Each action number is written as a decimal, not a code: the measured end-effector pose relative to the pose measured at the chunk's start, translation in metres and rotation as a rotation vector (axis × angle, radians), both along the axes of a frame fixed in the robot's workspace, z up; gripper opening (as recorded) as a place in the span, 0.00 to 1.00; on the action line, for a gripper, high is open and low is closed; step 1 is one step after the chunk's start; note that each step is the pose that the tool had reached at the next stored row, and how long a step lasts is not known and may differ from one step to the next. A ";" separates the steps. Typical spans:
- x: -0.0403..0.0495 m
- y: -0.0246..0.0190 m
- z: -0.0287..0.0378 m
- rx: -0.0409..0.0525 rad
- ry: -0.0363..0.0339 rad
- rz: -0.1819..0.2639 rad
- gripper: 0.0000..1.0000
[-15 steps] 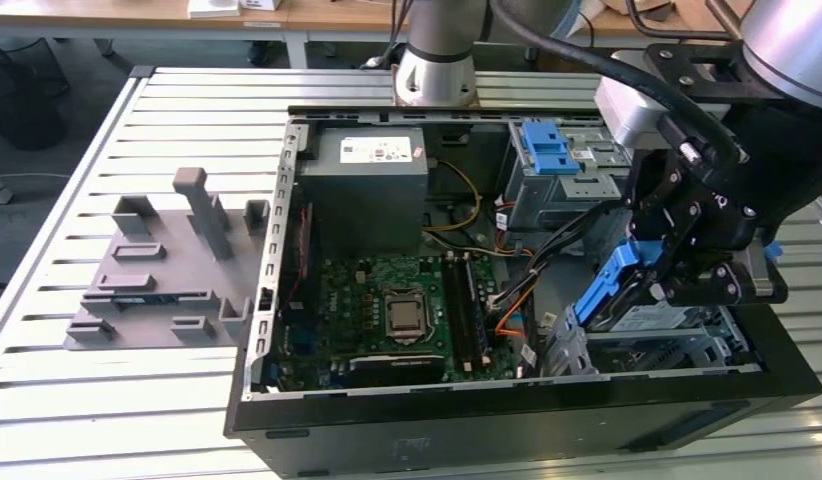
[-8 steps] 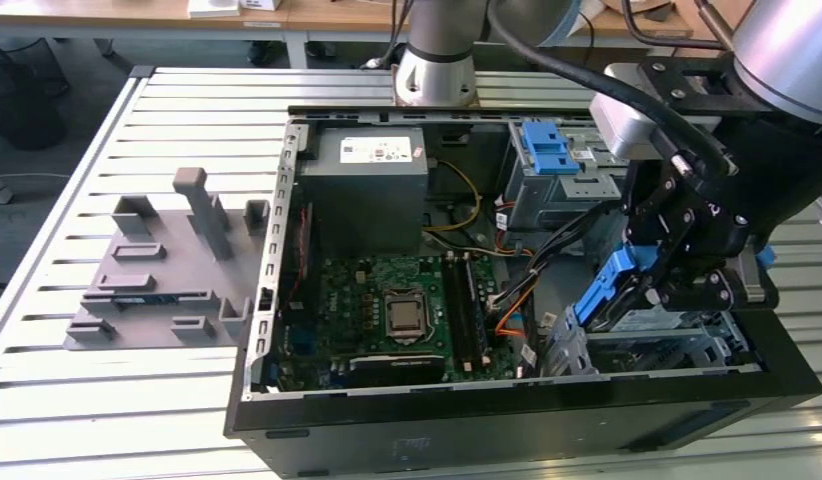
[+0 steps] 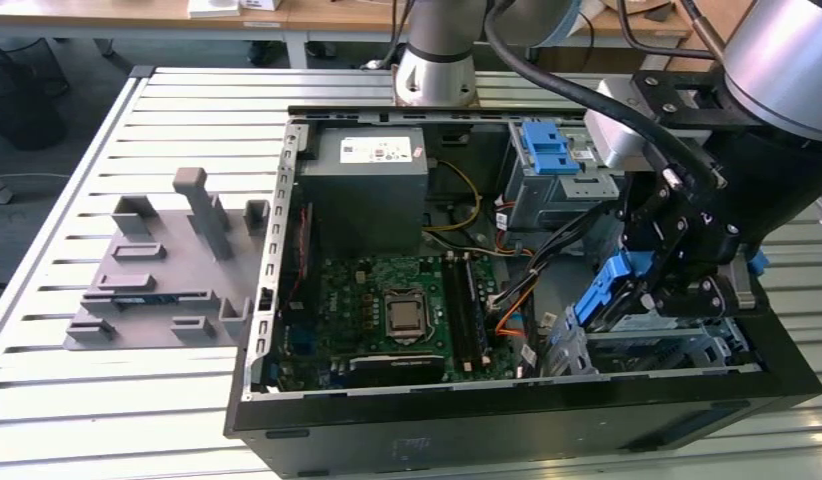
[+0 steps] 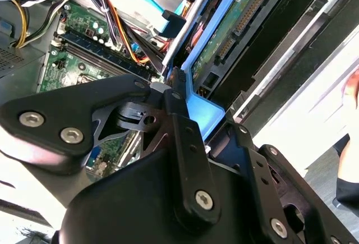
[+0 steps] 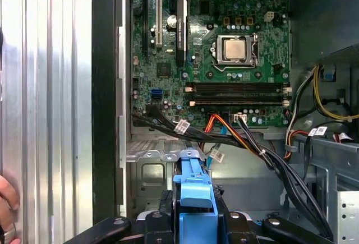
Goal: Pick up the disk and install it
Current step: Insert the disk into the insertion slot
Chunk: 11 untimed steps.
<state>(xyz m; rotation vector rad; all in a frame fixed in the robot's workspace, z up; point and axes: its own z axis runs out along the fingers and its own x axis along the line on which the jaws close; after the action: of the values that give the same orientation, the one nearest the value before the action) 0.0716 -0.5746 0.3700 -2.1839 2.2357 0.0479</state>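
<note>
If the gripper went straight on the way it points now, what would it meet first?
Most likely the grey metal drive cage right below; the gripper, shut on the disk, hangs just over it. Depth is unclear.

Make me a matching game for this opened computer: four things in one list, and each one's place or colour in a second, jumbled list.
Things:
1. disk
2. circuit board
3. power box
4. plastic holder

Places and colours:
A. on the table, outside the computer case
B. green, lying flat inside the case
C. blue-framed, gripped between the fingers
D. grey, with a white label on top

Pairs: 1-C, 2-B, 3-D, 4-A.
</note>
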 end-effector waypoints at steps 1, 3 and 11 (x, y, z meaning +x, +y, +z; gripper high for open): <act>0.0000 0.0000 -0.0003 -0.0001 0.0000 0.000 0.36; 0.0000 0.0000 -0.0009 0.0000 0.0000 0.000 0.36; 0.0000 0.0000 -0.0049 -0.0008 0.0000 0.000 0.36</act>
<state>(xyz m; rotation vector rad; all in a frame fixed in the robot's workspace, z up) 0.0716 -0.5746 0.3650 -2.1842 2.2361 0.0470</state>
